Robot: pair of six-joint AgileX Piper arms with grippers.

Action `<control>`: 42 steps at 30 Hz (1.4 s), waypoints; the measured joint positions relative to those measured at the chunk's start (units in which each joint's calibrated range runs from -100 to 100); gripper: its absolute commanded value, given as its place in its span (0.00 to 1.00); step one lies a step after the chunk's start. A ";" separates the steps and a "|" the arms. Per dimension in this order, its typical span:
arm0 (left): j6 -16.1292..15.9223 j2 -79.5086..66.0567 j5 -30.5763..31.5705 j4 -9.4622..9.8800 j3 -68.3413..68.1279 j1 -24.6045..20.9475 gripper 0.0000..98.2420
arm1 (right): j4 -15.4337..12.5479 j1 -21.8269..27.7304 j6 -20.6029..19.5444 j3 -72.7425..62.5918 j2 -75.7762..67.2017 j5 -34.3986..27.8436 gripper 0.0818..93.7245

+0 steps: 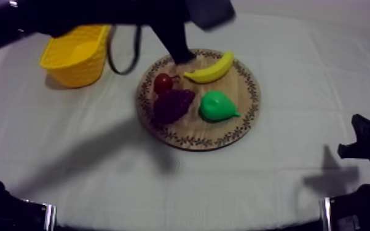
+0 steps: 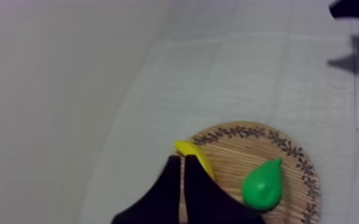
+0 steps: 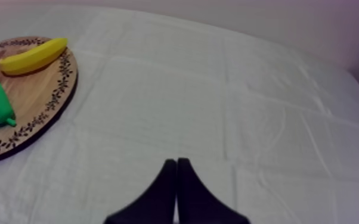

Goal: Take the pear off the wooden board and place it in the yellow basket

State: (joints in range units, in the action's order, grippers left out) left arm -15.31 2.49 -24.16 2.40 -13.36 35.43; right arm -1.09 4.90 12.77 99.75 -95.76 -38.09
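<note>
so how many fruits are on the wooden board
4 on the wooden board: the banana at its far rim, the small red fruit at its left, the grapes just in front of that, the pear right of the grapes. None looks hidden.

The pear (image 1: pixel 217 106) is bright green; banana (image 1: pixel 209 69) and basket (image 1: pixel 77 61) yellow; small red fruit (image 1: pixel 163 82) deep red; bunch of grapes (image 1: pixel 173 103) seemingly dark purple. The light-brown wooden board (image 1: pixel 252 98) has a dark leaf-sprig pattern round its rim.
</note>
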 measured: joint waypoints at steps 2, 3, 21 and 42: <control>-1.05 3.13 0.08 -1.41 0.00 0.30 0.00 | 0.00 0.00 0.00 0.00 0.00 0.00 0.00; -1.45 4.65 -0.04 -2.02 0.00 0.44 0.00 | 0.00 0.00 0.00 0.00 0.00 0.00 0.00; -0.55 11.86 -0.31 -3.24 0.73 0.87 0.96 | 0.00 0.00 0.00 0.00 0.00 0.00 0.00; 5.34 26.73 -23.63 3.75 20.57 1.21 0.98 | 0.00 0.00 -0.06 0.00 0.00 0.02 0.00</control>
State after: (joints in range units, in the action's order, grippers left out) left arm -9.96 29.22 -47.79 6.15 7.22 36.64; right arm -1.09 4.90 12.71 99.75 -95.76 -38.07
